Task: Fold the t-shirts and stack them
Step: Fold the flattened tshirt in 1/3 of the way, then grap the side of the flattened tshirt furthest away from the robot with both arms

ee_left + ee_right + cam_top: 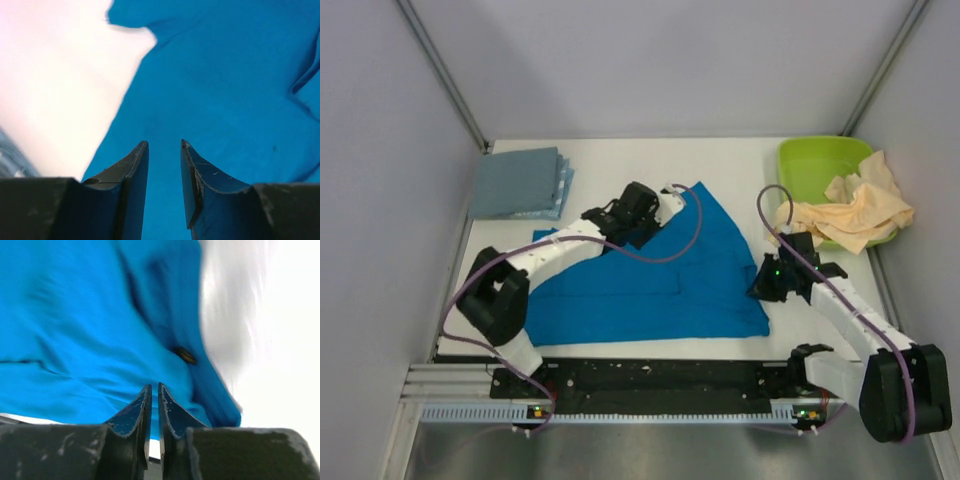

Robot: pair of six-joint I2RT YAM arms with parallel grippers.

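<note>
White tabletop (650,160) held a bright blue cloth t-shirt (660,285) spread flat, long axis running left to right, with the left gripper (164,144) parted over its far edge and the right gripper (155,386) nearly closed at its right edge, its hold on the cloth unclear.

My white-and-black left arm (560,250) rises from its base at the near left, bends at the elbow and stretches forward and to the right. It ends in my black two-finger left gripper (642,203) (164,146), whose fingers stand apart with a clear gap between them. My white-and-black right arm (850,315) leans from the near right corner toward the left. Its black two-finger right gripper (767,282) (155,386) has its fingers drawn together to a thin slit.
</note>
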